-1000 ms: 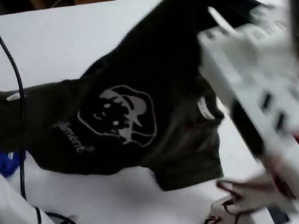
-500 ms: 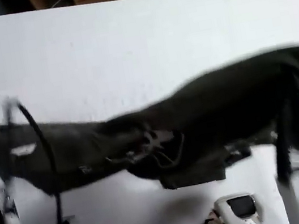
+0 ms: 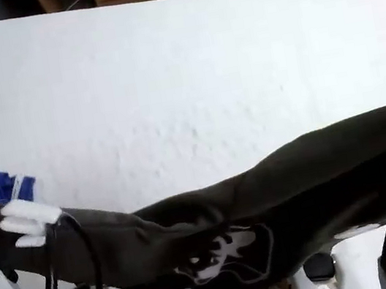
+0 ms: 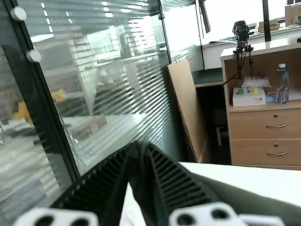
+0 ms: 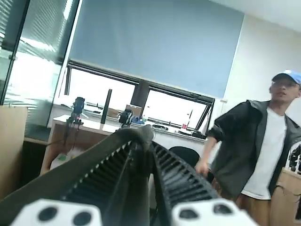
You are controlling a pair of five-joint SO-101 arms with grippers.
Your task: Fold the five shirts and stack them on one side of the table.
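Left gripper and right gripper, each with jaws closed on a pinch of the dark shirt, which we see stretched as a band across the lower frame of the high view, over the white table. We judge that overstretching may pull an edge free, or the black cable crossing it at lower left may snag it
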